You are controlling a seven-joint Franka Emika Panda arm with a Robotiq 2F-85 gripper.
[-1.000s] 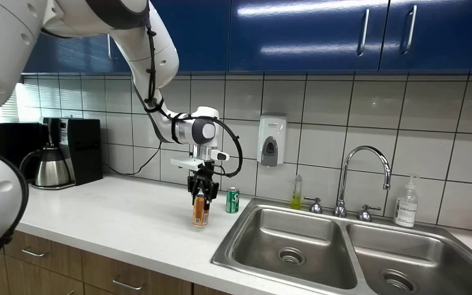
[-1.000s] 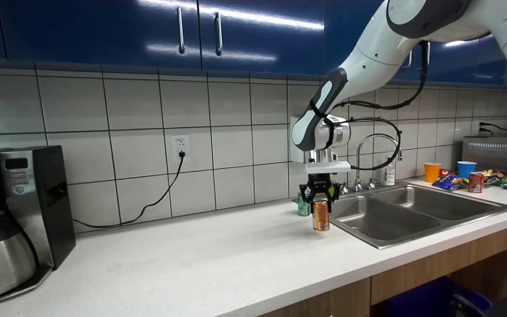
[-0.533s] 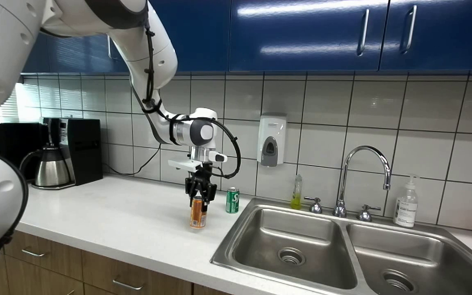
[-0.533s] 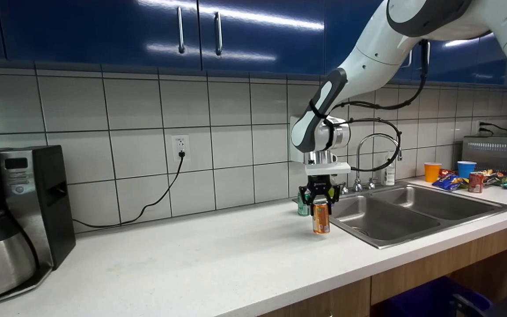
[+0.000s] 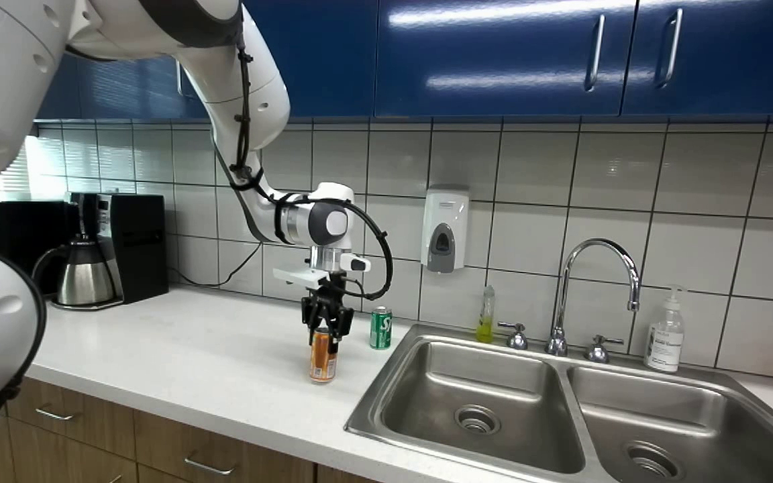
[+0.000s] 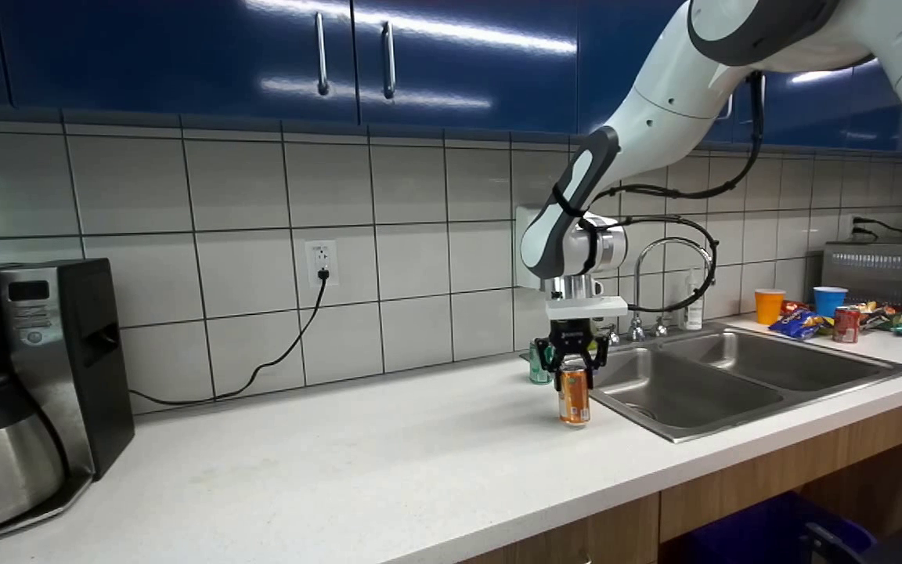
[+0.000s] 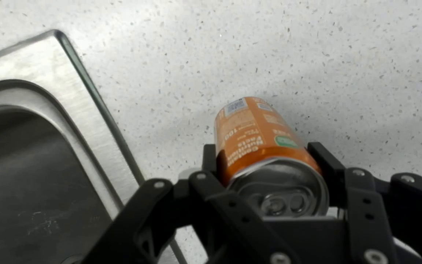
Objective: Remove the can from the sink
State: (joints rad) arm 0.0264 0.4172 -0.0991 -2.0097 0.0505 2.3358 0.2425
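Note:
The orange can (image 5: 321,367) stands upright on the counter left of the sink (image 5: 569,396), its base at or very near the surface. It also shows beside the sink (image 6: 701,392) in an exterior view (image 6: 575,401). My gripper (image 5: 323,339) points down from above and is shut around the can's upper part. In the wrist view the gripper (image 7: 264,152) has one finger on each side of the can (image 7: 249,128), with no clear gap. The can's metallic top faces the palm, its lower edge hidden by the gripper. The sink's rim (image 7: 86,121) lies at left there.
A green can (image 5: 380,329) stands behind, near the sink's back corner. The faucet (image 5: 564,288), a green soap bottle (image 5: 486,315) and a pump bottle (image 5: 665,335) line the sink's back. A coffee maker (image 6: 52,376), cups (image 6: 769,305) and snack bags (image 6: 799,323) are on the counter.
My gripper and the orange can have moved down together, slightly away from the green can. The can's base has come down from a little above the counter to its surface or almost.

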